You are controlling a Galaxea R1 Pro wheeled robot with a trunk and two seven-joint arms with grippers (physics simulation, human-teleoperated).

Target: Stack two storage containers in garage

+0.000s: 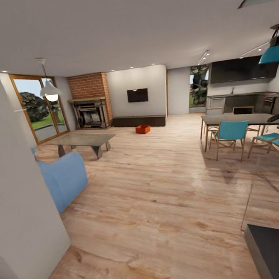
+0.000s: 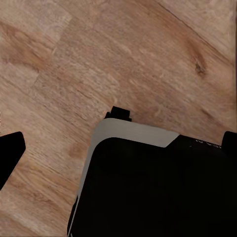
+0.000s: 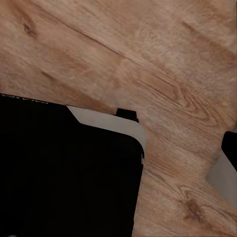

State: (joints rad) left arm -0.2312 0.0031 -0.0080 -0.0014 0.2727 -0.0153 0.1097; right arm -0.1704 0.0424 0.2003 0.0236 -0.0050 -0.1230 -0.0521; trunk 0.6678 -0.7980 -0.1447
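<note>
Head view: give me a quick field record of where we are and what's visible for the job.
room: living room, light wood plank floor
container seen: one orange-red storage container on the floor, far end, in front of the dark low bench
second container: cannot tell
landmarks: TV on white wall, brick fireplace, coffee table, dining table
robot distance: far from container
carrying: nothing visible

My base is a black block with rounded corners and a pale grey rim.
</note>
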